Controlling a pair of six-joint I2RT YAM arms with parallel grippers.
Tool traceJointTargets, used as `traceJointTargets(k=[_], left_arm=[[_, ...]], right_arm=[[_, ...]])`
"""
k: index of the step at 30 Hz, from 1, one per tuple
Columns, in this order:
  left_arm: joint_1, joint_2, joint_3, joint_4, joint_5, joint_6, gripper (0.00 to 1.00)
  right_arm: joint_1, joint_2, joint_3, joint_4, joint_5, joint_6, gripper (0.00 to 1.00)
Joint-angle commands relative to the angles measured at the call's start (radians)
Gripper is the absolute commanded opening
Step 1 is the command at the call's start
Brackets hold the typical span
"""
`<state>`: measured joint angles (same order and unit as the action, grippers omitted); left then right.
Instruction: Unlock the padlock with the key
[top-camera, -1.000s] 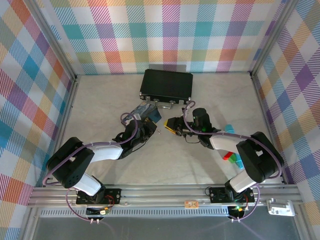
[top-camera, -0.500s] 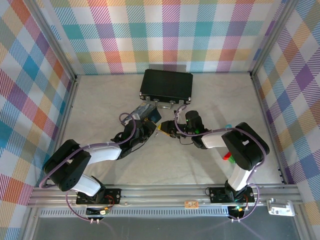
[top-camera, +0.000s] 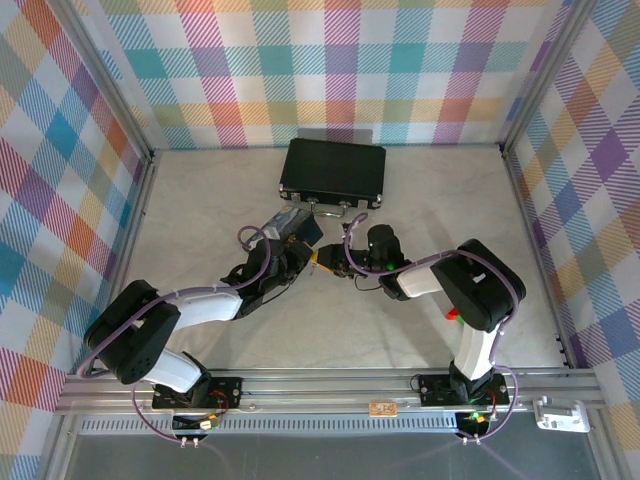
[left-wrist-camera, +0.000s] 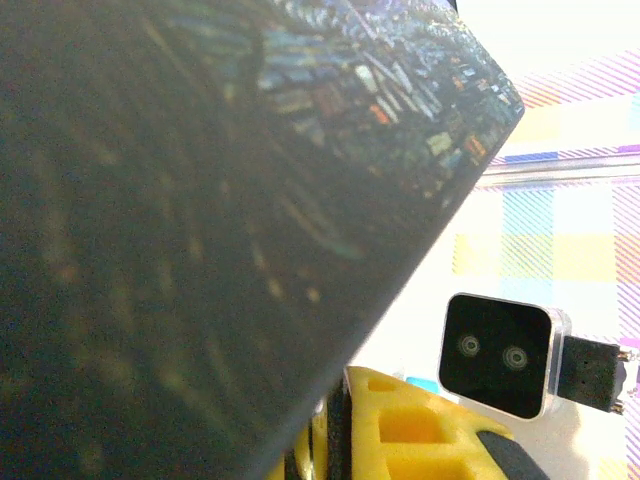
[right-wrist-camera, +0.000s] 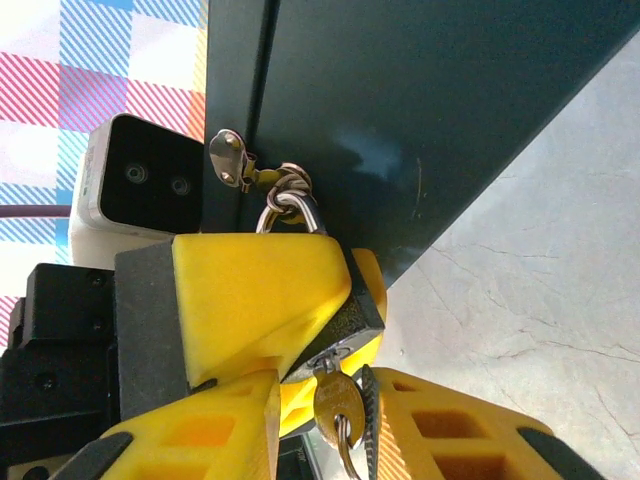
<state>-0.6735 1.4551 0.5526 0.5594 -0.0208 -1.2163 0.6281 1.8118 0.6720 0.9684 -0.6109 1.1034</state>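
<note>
The dark grey padlock (right-wrist-camera: 362, 312) is clamped between the yellow fingers (right-wrist-camera: 250, 290) of my left gripper (top-camera: 303, 256), which is shut on it. Its silvery shackle (right-wrist-camera: 290, 208) passes through a loop on the dark side of the blue painted box (right-wrist-camera: 420, 100). The silvery key (right-wrist-camera: 338, 405) sticks out of the padlock's underside, with a ring on it. My right gripper (right-wrist-camera: 320, 425) straddles the key with its jaws narrowly apart. Its right pad touches the key and a gap shows on the left. Seen from above, both grippers meet tip to tip beside the box (top-camera: 290, 224).
A black case (top-camera: 333, 168) lies just behind the box, towards the back wall. The box's dark side (left-wrist-camera: 200, 200) looms close in the left wrist view, with the right wrist's camera (left-wrist-camera: 495, 355) beyond it. Checked walls enclose the beige floor.
My right gripper has travelled left across the floor until its fingers flank the key at the left gripper's tips. The left arm has hardly moved and still holds the padlock.
</note>
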Motion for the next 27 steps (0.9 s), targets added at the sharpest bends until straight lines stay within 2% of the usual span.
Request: traceJointTargets(k=[1,14,27], left_arm=[[-0.006,-0.020,0.000,0.077,-0.004,-0.002,0.00],[-0.005,-0.034,0.001,0.058,-0.014,0.007,0.00],[-0.005,-0.040,0.006,0.035,0.004,0.006,0.00]], right_arm=[[0.010,0.013,-0.021,0.094,-0.019,0.046,0.30],[0.010,0.052,-0.086,0.237,0.026,0.126,0.31],[0.011,0.069,-0.050,0.264,0.011,0.142,0.17]])
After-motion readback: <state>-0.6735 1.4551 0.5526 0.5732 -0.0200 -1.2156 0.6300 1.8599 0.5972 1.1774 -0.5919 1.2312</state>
